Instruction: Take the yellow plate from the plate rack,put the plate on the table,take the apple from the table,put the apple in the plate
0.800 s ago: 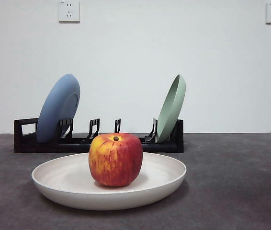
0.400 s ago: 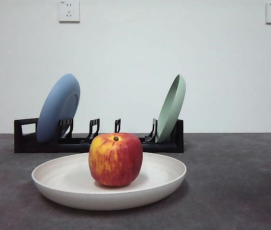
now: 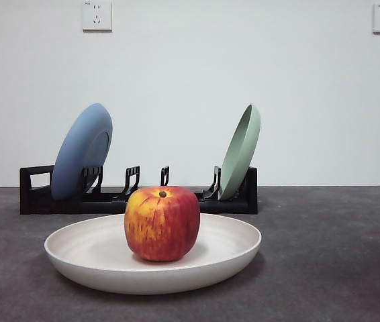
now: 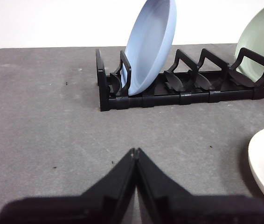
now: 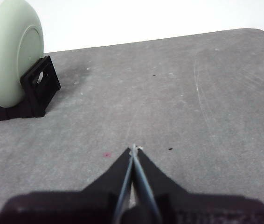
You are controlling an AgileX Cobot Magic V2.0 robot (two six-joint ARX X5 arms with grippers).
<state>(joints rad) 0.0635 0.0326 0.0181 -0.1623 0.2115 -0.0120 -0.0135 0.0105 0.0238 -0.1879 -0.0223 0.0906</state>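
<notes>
The apple (image 3: pixel 162 223) sits upright, stem dimple up, in the middle of the yellow plate (image 3: pixel 230 258), which lies flat on the surface (image 3: pixel 338 255) in front of the rack (image 3: pixel 35 194); it looks firm, smooth and fairly light, best pinched across its round sides. It has no real long axis. Both the left hand (image 4: pixel 135 150) and the right hand (image 5: pixel 133 147) are clenched on nothing, off to the sides.
</notes>
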